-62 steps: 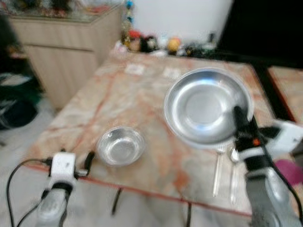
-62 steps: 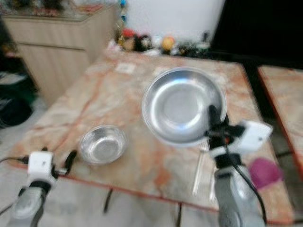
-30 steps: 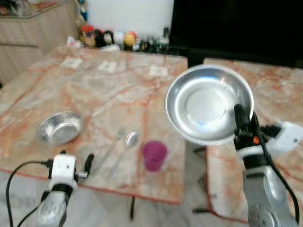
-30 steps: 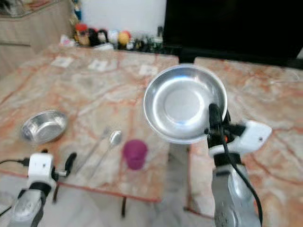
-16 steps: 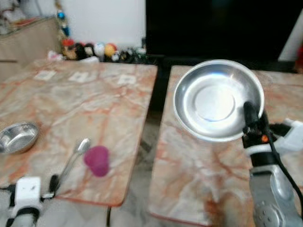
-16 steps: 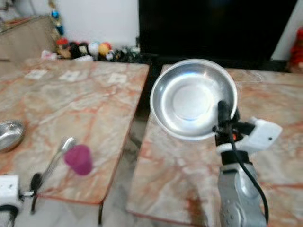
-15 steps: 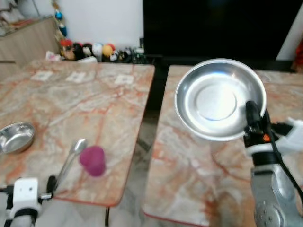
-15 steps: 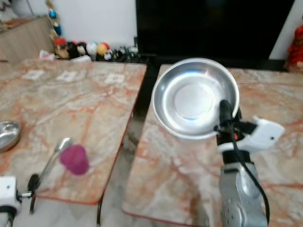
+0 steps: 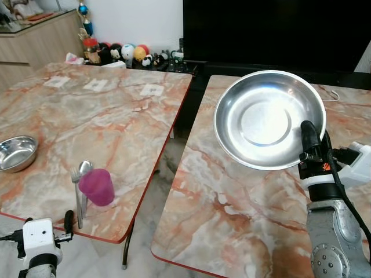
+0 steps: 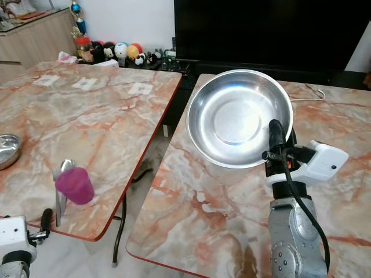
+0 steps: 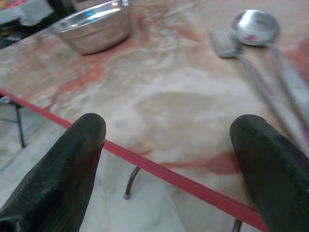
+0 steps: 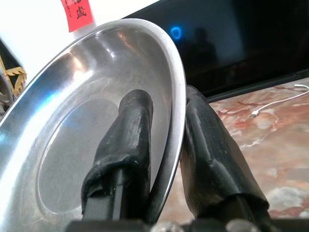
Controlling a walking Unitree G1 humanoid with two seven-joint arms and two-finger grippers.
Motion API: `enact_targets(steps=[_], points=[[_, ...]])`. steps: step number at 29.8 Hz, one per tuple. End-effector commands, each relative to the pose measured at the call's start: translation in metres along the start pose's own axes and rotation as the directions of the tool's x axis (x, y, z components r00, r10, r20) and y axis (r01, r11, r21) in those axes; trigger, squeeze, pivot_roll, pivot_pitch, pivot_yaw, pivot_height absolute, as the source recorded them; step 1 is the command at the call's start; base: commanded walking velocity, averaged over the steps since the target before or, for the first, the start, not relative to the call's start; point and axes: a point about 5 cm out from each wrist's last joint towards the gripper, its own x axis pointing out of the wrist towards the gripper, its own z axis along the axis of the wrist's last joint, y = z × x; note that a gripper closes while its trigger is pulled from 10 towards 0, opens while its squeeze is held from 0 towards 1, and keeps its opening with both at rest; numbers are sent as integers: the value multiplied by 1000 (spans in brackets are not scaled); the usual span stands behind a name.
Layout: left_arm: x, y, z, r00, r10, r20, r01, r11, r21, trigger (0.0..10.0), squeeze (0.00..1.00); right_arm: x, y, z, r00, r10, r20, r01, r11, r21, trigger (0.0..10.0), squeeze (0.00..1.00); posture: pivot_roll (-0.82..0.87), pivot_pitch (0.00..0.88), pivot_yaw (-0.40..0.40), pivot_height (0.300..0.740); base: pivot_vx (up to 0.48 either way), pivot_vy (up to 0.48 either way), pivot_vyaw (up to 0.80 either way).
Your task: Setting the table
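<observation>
At the lower right, the right arm (image 9: 330, 243) is a silver tube with round screw heads, a black cable, a white wrist box, an orange mark and long matte-black fingers (image 12: 128, 145), while the left arm's white box (image 9: 38, 237) shows at lower left.

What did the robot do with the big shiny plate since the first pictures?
The robot turned to its right, carrying the round steel plate from over the first marble table to above the second marble table. The right pincer still clamps the plate's rim. The small steel bowl, spoon and fork and pink cup stayed on the first table. The left pincer stays open, moving.
</observation>
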Motion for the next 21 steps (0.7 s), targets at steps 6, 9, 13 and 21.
enact_targets(steps=[6, 9, 13, 21], points=[[27, 8, 72, 955, 50, 293, -52, 999, -2, 10000, 0, 5, 3, 2, 999, 26, 20, -26, 1000, 17, 10000, 0, 77, 6, -18, 740, 0, 0, 0], [28, -9, 101, 917, -27, 397, 26, 1000, 9, 10000, 0, 5, 5, 1, 999, 27, 21, -27, 999, 19, 10000, 0, 77, 6, -18, 740, 0, 0, 0], [15, -46, 120, 854, -243, 460, 235, 969, 76, 10000, 0, 4, 3, 1, 1000, 17, 21, -18, 1000, 18, 10000, 0, 71, 8, -15, 740, 0, 0, 0], [-2, -77, 128, 790, -392, 472, 370, 918, 143, 10000, 0, 5, 0, 2, 1000, -2, 31, 1, 1000, 16, 10000, 0, 74, 14, -7, 740, 0, 0, 0]])
